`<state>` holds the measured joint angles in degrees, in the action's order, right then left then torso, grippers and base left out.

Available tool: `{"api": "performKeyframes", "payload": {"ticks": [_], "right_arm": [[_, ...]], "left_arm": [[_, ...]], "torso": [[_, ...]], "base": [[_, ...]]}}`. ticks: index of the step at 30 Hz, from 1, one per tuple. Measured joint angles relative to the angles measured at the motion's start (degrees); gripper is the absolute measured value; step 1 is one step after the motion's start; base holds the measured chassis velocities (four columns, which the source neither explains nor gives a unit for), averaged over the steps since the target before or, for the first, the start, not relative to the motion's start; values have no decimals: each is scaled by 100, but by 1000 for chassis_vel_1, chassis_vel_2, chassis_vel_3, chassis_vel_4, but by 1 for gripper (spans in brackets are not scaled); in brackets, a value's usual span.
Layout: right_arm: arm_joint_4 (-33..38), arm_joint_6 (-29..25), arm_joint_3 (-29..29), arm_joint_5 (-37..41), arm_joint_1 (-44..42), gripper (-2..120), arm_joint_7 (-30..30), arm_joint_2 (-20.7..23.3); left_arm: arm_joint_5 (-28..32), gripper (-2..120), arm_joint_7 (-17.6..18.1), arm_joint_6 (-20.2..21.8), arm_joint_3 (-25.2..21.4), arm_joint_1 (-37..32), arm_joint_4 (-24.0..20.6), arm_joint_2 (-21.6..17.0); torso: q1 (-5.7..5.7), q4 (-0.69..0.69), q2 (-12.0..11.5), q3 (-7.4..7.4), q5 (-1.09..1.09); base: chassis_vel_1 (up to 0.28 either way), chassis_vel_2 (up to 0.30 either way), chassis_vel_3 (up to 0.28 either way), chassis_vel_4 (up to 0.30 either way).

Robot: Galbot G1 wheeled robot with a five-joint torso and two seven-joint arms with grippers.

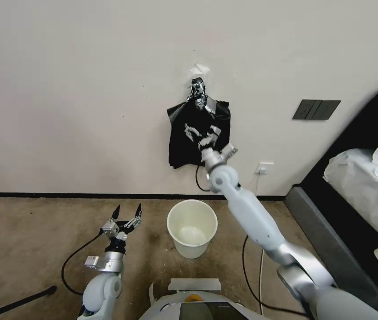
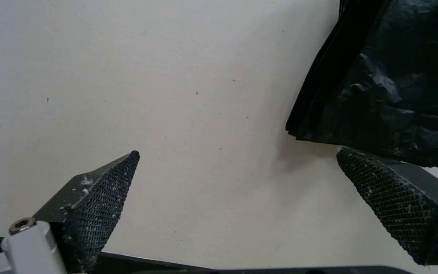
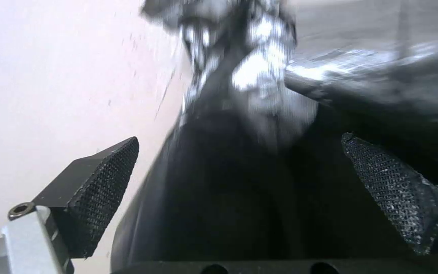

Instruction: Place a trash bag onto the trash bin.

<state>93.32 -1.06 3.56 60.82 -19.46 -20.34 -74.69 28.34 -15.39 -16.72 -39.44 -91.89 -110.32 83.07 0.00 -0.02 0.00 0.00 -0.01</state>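
Note:
A flat bundle of black bags [image 1: 184,146] hangs on the wall under crumpled silver tape [image 1: 199,95]; a single trash bag cannot be told apart from it. My right gripper [image 1: 202,132] is raised against the bundle's front, open. In the right wrist view its fingers [image 3: 102,179] straddle the black plastic [image 3: 229,198] just below the tape [image 3: 249,68]. The off-white trash bin [image 1: 192,249] stands upright on the carpet below, with nothing inside. My left gripper [image 1: 128,209] hovers low to the bin's left, open and holding nothing. The left wrist view looks past it [image 2: 237,171] at the wall and the bundle's corner [image 2: 391,87].
A bed with white bedding [image 1: 366,178] and a dark frame fills the right side. A wall switch plate [image 1: 316,109] and an outlet [image 1: 264,168] sit right of the bags. A black cable [image 1: 71,258] loops on the carpet, and a dark bar [image 1: 15,302] lies at lower left.

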Motion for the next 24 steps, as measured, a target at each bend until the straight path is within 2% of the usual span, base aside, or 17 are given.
{"api": "performKeyframes", "payload": {"ticks": [11,12,15,16,17,19,21,23,24], "right_arm": [[-278,0,19,-117,295,98,-41,-6],[-324,0,30,-138,338,93,-39,8],[-360,0,41,-154,363,90,-37,12],[-396,0,53,-178,383,82,-37,11],[-396,0,53,-178,383,82,-37,11],[-433,-4,54,-215,400,70,-36,7],[-438,-5,54,-224,402,67,-36,7],[-418,-8,44,-248,392,55,-41,11],[-401,-8,42,-252,383,54,-47,12]], "left_arm": [[-15,100,9,-13,36,1,49,33],[-17,100,11,-15,38,-4,49,35],[-18,100,13,-21,38,-7,49,36],[-19,100,16,-28,38,-11,50,41],[-19,100,16,-28,38,-11,50,41],[-20,100,22,-39,38,-18,54,51],[-20,100,23,-43,38,-21,56,54],[-22,100,25,-60,31,-37,57,67],[-21,100,26,-65,29,-40,59,69]], "torso": [[0,2,0,0,1],[0,2,0,0,1],[0,2,0,0,1],[0,2,0,0,1],[0,2,0,0,1],[0,2,0,0,1],[0,2,0,0,1],[0,2,0,0,0],[0,2,0,0,1]], "base": [[0,0,0,0],[0,0,0,0],[0,0,0,0],[0,0,0,0],[0,0,0,0],[0,0,0,0],[0,0,0,0],[0,0,0,0],[0,0,0,0]]}}
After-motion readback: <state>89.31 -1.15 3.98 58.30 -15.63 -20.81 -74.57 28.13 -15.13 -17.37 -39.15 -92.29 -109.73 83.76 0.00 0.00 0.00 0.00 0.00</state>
